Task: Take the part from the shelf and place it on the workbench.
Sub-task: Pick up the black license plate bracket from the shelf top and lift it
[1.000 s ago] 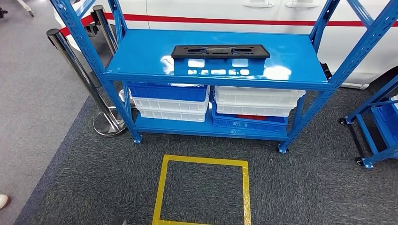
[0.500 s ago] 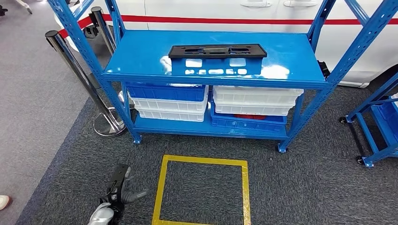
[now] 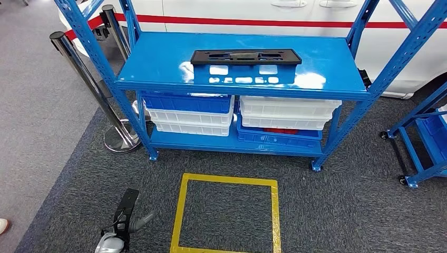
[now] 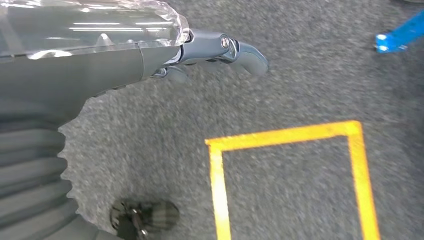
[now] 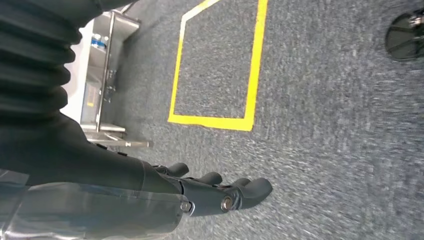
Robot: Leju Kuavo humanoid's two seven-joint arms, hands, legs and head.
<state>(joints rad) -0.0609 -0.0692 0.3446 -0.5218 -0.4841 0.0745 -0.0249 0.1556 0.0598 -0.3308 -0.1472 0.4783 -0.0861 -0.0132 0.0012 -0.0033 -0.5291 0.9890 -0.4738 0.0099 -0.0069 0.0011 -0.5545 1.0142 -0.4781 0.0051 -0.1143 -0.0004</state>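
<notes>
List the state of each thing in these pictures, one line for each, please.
Part: flat on the top shelf, untouched.
Bins: stacked on the lower shelf.
Left hand: low over the carpet, holds nothing, fingers curved close together.
Right hand: over the carpet, holds nothing, fingers loosely curved.

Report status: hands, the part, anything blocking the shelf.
Left hand low over carpet, holding nothing. Right hand hanging, fingers apart, holding nothing. Black part flat on blue shelf, untouched. Nothing in front of the shelf but the yellow floor square.
</notes>
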